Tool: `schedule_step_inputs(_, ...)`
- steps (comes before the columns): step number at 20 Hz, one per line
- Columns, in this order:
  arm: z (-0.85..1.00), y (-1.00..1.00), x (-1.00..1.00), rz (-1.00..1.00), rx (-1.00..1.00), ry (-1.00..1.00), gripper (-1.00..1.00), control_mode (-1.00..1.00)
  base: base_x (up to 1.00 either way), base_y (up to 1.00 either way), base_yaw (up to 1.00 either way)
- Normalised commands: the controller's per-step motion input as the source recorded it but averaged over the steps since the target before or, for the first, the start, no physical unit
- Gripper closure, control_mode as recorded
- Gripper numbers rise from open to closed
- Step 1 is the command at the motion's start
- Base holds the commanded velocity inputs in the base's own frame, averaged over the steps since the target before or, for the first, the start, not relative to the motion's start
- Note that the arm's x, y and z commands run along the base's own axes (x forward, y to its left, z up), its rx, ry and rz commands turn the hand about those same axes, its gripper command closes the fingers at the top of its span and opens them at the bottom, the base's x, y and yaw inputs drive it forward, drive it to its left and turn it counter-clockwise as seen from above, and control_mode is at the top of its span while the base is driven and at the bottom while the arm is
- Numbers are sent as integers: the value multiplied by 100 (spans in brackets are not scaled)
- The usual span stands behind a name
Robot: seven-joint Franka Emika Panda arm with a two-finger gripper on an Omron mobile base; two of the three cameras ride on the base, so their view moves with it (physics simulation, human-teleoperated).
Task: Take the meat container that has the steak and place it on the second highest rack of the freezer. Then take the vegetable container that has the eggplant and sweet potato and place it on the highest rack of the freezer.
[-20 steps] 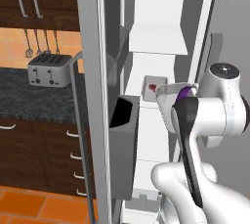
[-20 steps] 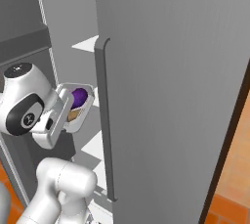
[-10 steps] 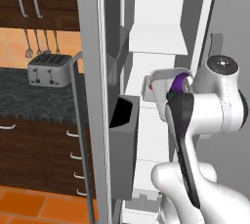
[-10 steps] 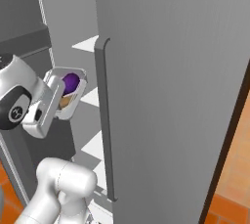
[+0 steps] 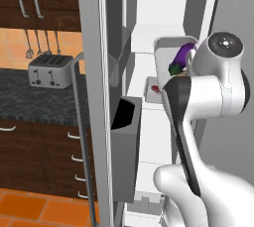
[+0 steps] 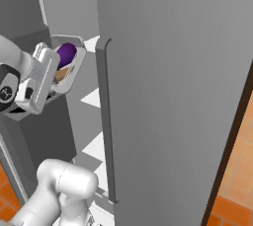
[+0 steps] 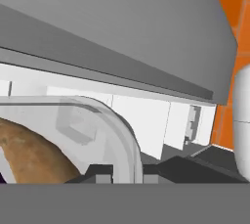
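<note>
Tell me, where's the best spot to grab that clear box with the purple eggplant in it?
Probably its rim. The vegetable container is a thin-walled open tray, so a two-finger gripper fits over one wall from outside, as it does here on the edge nearest the arm. Eggplant and sweet potato fill the middle.

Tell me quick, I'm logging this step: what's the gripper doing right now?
Gripper: shut on the vegetable container, which holds the eggplant and sweet potato, raised in front of the freezer shelves.

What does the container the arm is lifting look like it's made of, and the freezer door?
The container looks like clear or frosted plastic: the hand view shows a see-through curved wall. The freezer door looks like brushed grey metal with faint vertical streaks, though it could be painted.
</note>
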Motion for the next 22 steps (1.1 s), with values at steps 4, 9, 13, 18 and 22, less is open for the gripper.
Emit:
schedule_step_inputs(4, 67, 0, 32, -10, 0, -14, 100, -100, 0, 0, 0)
schedule_step_inputs(9, 10, 0, 89, -2, 0, -1, 100, -100, 0, 0, 0)
schedule_step_inputs(13, 0, -9, 100, 0, 0, 0, 100, -100, 0, 0, 0)
schedule_step_inputs(18, 0, -27, 100, 0, 1, 0, 100, -100, 0, 0, 0)
schedule_step_inputs(22, 0, -26, 100, -1, 0, 0, 100, -100, 0, 0, 0)
